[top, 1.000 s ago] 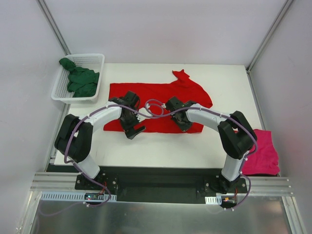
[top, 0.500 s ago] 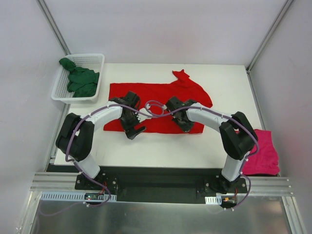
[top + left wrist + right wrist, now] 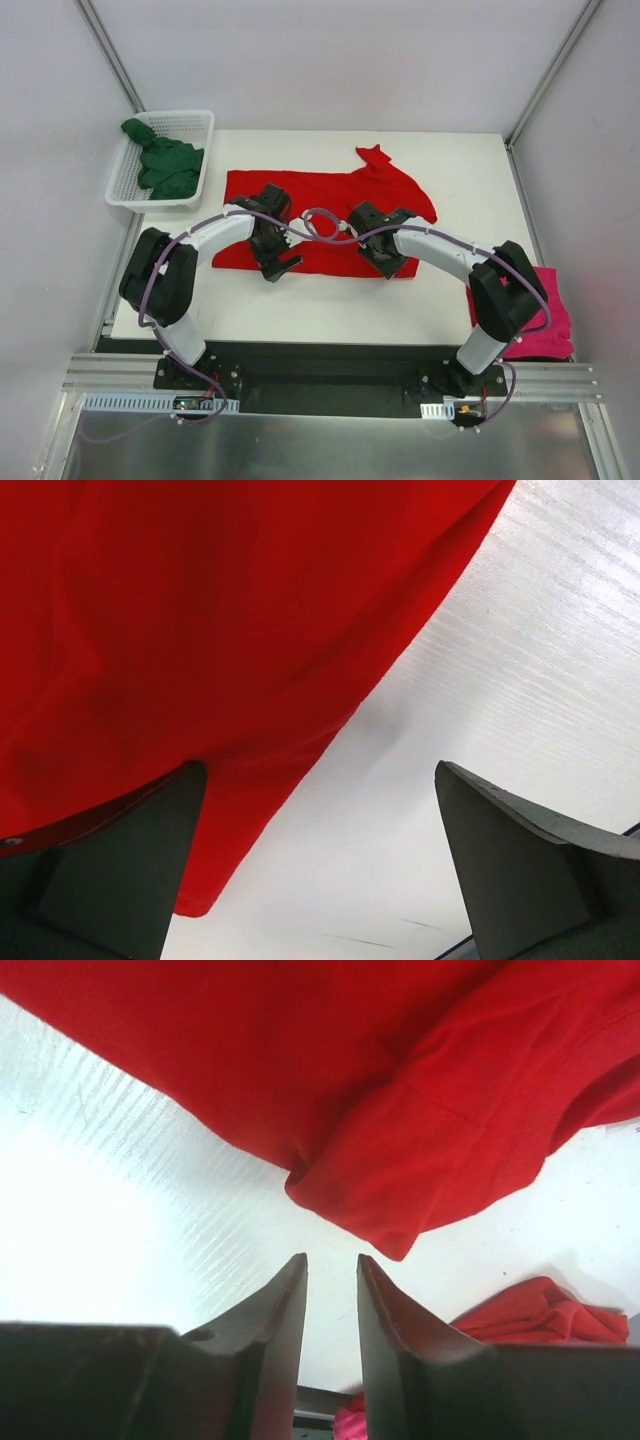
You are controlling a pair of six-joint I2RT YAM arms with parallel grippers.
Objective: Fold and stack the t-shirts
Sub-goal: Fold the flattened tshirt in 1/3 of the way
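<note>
Over the near edge of the red t-shirt (image 3: 330, 192), my left pincer (image 3: 320, 775) gapes wide, empty. My right pincer (image 3: 332, 1262) (jaws barely parted) grips nothing.

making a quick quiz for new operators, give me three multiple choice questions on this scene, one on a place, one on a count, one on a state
1. Where is the dark green t-shirt?
A. in the white mesh basket
B. spread flat between the arms
C. under the right arm

2. How many t-shirts show in the top view?
A. two
B. three
C. four

3. How do the left fingers stand?
A. shut on red cloth
B. wide apart, gripping nothing
C. out of every view

Answers:
1 A, the green cloth is bunched inside the basket at the far left.
2 B, the red t-shirt is spread out, the green one is in the basket and the pink t-shirt lies at the near right edge.
3 B, the left wrist view shows bare table between them.
</note>
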